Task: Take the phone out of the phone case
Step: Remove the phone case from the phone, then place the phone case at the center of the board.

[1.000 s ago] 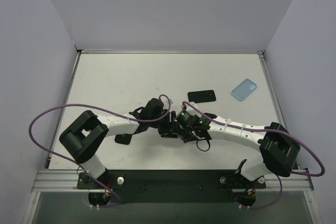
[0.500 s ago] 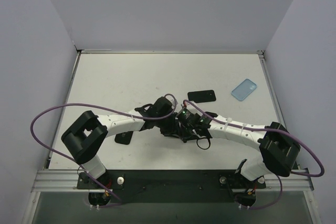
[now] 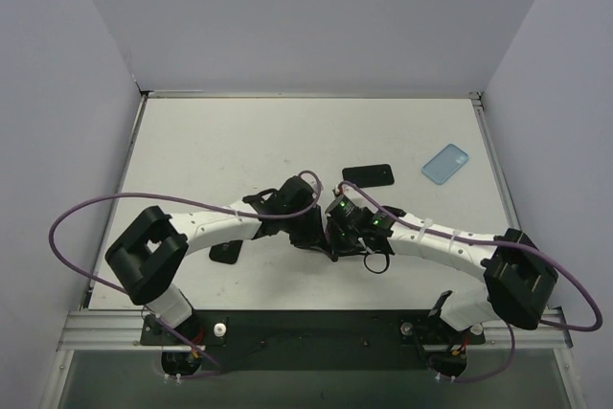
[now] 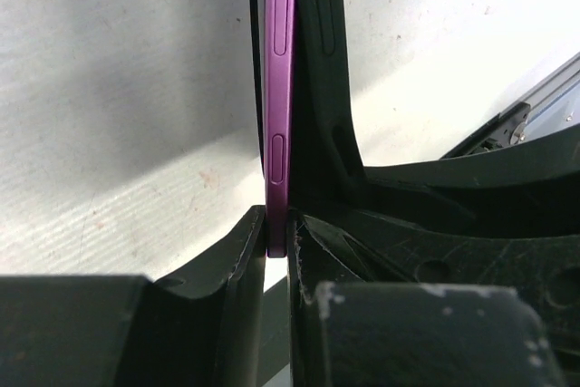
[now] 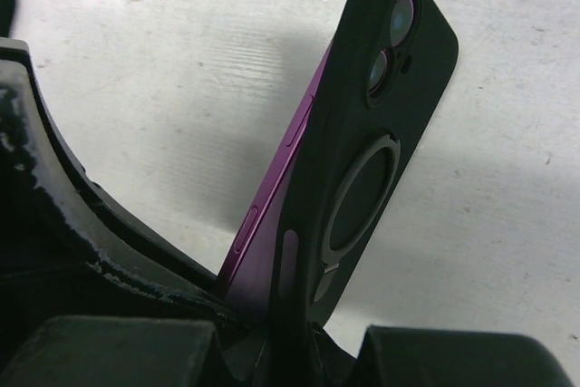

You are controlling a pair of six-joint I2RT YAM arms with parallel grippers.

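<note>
Mid-table, I have both arms meeting over the job. The left gripper is pinched narrow on the lower end of the purple phone. The right gripper is clamped tight on the bottom of the black case. The pair stands nearly upright above the white table.

From the right wrist, the phone's long edge, side buttons showing, stands out of the case's lip on the nine o'clock side. The camera end points to twelve.

From above, a dark phone lies near the grip at one o'clock. A light-blue case lies well apart at two o'clock, close to the table's right edge. A black flat piece lies at eight o'clock, just beside the left arm.
</note>
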